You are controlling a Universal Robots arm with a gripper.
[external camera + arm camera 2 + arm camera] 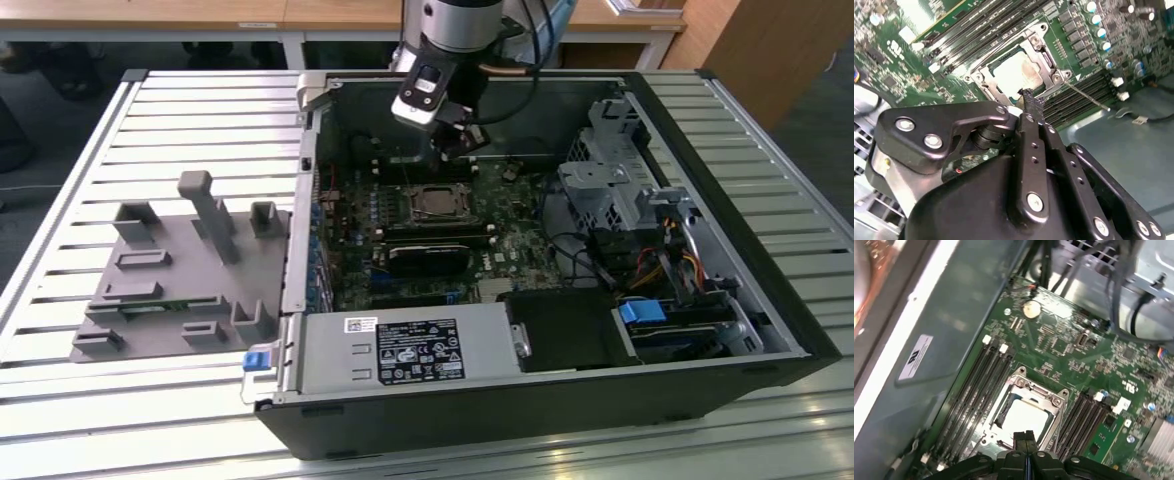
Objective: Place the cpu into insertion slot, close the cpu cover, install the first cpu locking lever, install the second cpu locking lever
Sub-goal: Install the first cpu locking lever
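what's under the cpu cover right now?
The cpu shows its pale metal top through the cut-out of the cpu cover in the first wrist view. Its edges and the insertion slot beneath are covered.

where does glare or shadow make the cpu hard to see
First wrist view: the cpu top is washed pale by glare; second wrist view: it is bright too, but the cpu cover rim stands out; exterior view: the cpu sits dim inside the case, while the slatted table glares.
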